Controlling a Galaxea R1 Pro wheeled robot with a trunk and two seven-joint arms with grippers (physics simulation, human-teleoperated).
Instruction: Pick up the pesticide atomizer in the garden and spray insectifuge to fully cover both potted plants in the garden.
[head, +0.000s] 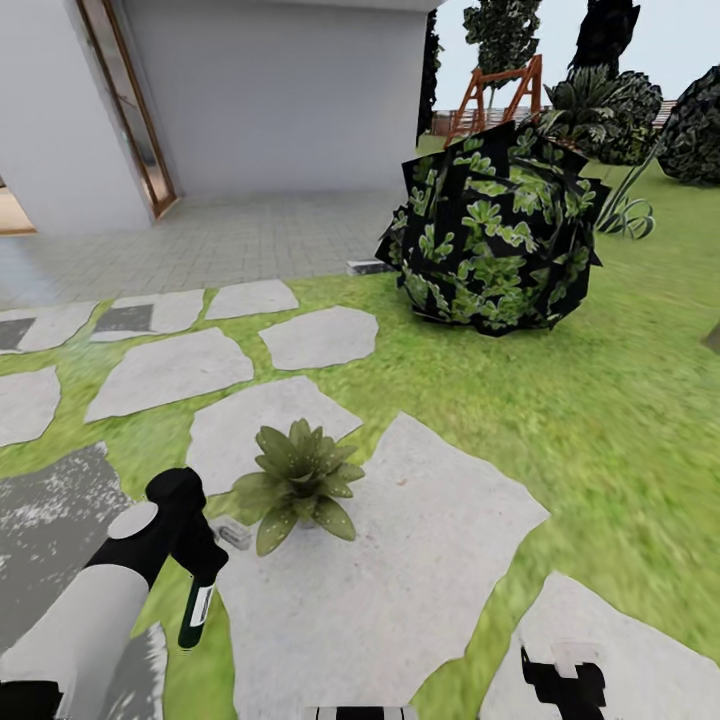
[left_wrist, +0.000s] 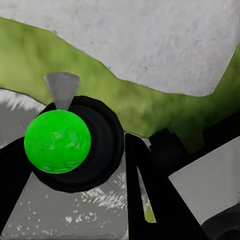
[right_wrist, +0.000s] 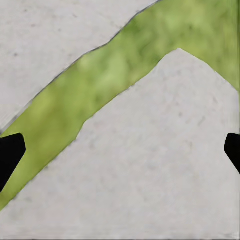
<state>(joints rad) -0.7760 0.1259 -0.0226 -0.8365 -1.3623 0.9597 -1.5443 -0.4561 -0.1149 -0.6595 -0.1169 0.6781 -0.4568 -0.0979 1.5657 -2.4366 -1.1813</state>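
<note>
Left gripper (head: 196, 560) clamped on pesticide atomizer (head: 195, 610), hanging beside potted plant (head: 298, 480) | plant on stepping stone (head: 420, 560), lawn (head: 600, 420) around | right gripper (right_wrist: 120, 150) jaws apart over stone

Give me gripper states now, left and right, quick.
Left gripper: shut on the pesticide atomizer, which hangs down beside the potted plant.
Right gripper: open, jaws wide apart, nothing between them, above a stepping stone.

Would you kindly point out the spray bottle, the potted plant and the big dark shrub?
spray bottle (head: 197, 608), head view, lower body.
potted plant (head: 298, 478), head view, leaf centre.
big dark shrub (head: 492, 232), head view, foliage middle.
</note>
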